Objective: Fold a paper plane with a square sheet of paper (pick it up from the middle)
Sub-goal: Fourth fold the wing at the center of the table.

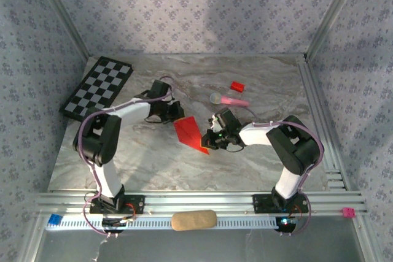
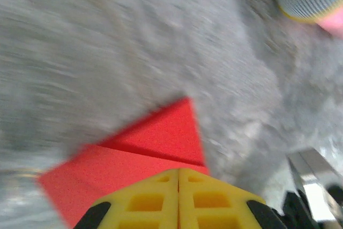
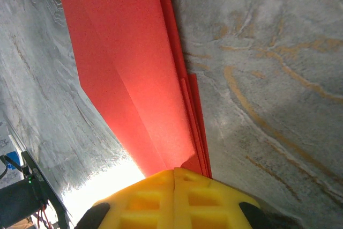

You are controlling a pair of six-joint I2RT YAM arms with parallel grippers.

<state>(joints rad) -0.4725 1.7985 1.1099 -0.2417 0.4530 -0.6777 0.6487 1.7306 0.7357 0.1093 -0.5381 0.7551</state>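
Left gripper: my left gripper (image 2: 178, 174) has its yellow fingers pressed together, with the tips at the far, wide end of the paper plane (image 2: 155, 143). I cannot tell whether a layer is caught between them.
Right gripper: my right gripper (image 3: 174, 171) is pressed together on the near, narrow end of the plane, and the stacked folds run straight into the seam between its fingers.
Paper plane: bright red, folded, with a lengthwise crease. It lies mid-desk between my two grippers.
Edges: several layers line up along one long side of the plane.
Open room: the bare desk (image 1: 153, 170) runs from the plane's near side to the front rail (image 1: 202, 200), and also to its left under my left arm.
Neighbours: a pink stick with a grey round head (image 1: 228, 99) lies just beyond the plane to the right. A small red block (image 1: 237, 86) lies beyond that. A checkerboard (image 1: 98, 87) lies well off to the plane's far left, at the desk's edge.
Surface: grey marble pattern with tan veins.
Room: patterned wallpaper walls on three sides and metal posts at the far corners.
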